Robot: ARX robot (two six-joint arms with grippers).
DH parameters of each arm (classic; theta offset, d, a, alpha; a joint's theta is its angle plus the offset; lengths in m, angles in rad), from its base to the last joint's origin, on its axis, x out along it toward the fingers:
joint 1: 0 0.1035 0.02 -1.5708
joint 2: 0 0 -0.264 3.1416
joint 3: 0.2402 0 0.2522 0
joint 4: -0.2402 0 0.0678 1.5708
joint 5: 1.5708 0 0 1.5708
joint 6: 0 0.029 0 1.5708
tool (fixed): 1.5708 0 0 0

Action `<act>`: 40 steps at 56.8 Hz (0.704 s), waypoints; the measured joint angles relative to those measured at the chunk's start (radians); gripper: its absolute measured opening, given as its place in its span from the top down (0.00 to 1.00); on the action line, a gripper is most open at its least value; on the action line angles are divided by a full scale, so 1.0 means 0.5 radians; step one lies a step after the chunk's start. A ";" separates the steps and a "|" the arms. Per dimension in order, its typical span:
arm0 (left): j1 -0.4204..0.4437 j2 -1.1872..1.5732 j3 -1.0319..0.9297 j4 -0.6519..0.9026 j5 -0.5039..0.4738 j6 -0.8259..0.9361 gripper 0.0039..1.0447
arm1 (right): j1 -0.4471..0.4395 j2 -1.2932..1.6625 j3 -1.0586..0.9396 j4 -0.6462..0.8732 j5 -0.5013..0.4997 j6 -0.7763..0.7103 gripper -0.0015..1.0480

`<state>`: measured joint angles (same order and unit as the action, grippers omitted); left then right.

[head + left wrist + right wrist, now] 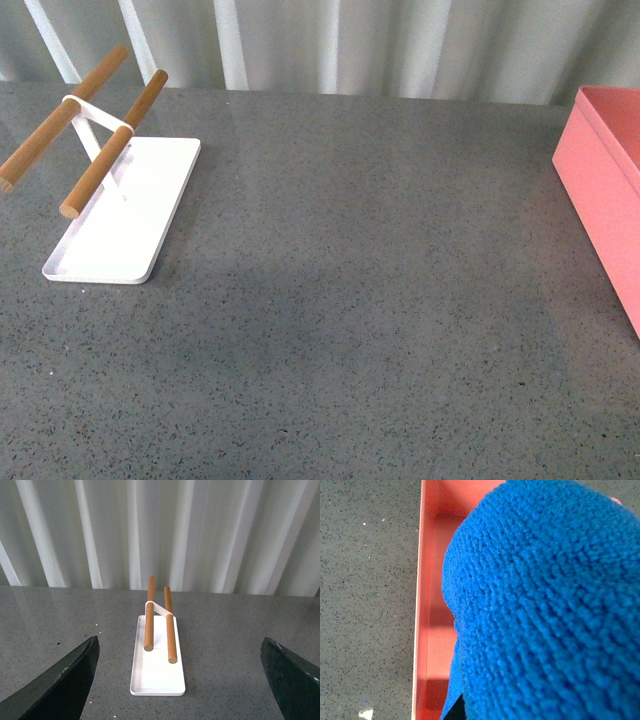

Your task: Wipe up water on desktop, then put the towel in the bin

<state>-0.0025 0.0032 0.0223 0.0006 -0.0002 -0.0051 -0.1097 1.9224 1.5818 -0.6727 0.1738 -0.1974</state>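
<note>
At the left, the white rack (130, 225) stands on the desktop (350, 300). The left gripper (178, 647) points toward it, jaws wide apart and empty. We see no water on the desktop in the front view. At the right, the towel (545, 605) hangs above the open bin (605, 180) and fills the right wrist view. It hides most of the right gripper, but since the towel hangs from it, its jaws must be clamped. Risk: if released off-centre, the bulky towel may catch the rim and drape outside.
</note>
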 joint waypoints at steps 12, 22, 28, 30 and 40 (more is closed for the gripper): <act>0.000 0.000 0.000 0.000 0.000 0.000 0.06 | -0.014 -0.008 -0.126 0.080 0.077 -0.041 0.74; 0.000 0.000 0.000 0.000 0.000 0.000 0.06 | -0.017 -0.011 -0.129 0.082 0.079 -0.048 0.50; 0.000 0.000 0.000 0.000 0.000 0.000 0.06 | -0.017 -0.012 -0.129 0.082 0.079 -0.050 0.32; 0.000 0.000 0.000 0.000 0.000 0.000 0.06 | -0.017 -0.012 -0.129 0.082 0.078 -0.051 0.27; 0.000 0.000 0.000 0.000 0.000 0.000 0.06 | -0.017 -0.012 -0.129 0.082 0.084 -0.054 0.07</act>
<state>-0.0025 0.0032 0.0223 0.0006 -0.0002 -0.0051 -0.1181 1.9163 1.5173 -0.6315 0.2157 -0.2245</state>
